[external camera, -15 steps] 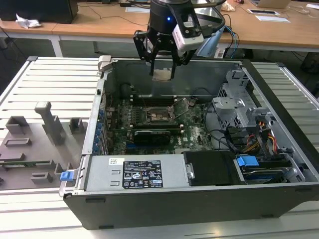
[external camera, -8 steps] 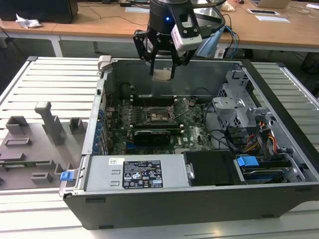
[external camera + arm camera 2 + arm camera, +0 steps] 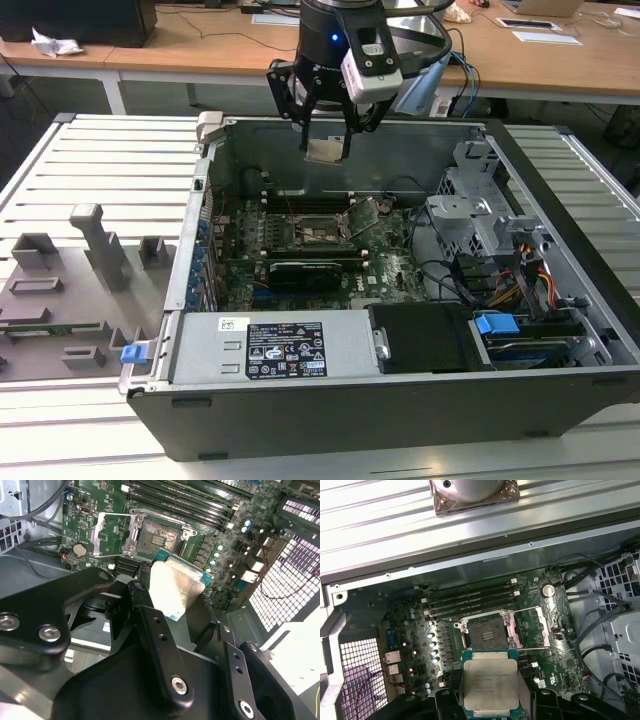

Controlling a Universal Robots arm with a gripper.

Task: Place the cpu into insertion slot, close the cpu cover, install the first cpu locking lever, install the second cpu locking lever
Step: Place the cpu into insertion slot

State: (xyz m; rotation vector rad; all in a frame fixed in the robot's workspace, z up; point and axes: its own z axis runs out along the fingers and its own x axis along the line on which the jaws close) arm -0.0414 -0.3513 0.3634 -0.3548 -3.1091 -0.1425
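Faint grey print on cpu (image 3: 490,682) lid, too small to read. Flat square, matte silver-beige metal, green rim. Pinched by 2 opposite edges in gripper (image 3: 326,146). Held high over open dark case (image 3: 350,420), well above insertion slot (image 3: 487,632). Silvery cpu cover (image 3: 532,627) flipped open alongside.

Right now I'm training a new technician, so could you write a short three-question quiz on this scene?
1. True or false: the cpu already sits in the insertion slot.
2. The cpu cover is: A) closed over the slot, B) swung open beside the slot, C) missing.
3. Fill in: the gripper is shut on the ____.
Key: 1 false; 2 B; 3 cpu.
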